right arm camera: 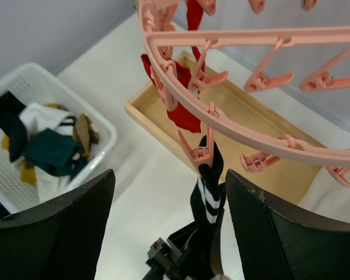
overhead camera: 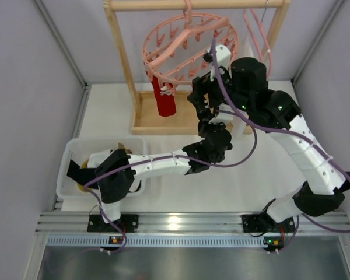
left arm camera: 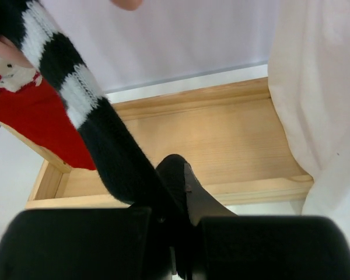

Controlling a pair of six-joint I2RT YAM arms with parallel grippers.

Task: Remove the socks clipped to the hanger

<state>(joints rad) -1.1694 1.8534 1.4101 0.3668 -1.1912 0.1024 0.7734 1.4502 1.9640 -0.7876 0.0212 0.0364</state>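
I am pinching the low end of the sock (right arm camera: 206,189) in my pressed-together left jaws, the sock running straight up to its clip (right arm camera: 200,153) on the hanger (right arm camera: 251,36), which is lying just ahead of my spread right jaws.

Hanger ring (right arm camera: 251,135) and clips (right arm camera: 268,79) overhead, white garment (left arm camera: 315,87) at right, open table (right arm camera: 154,178) beside basket (right arm camera: 99,125).
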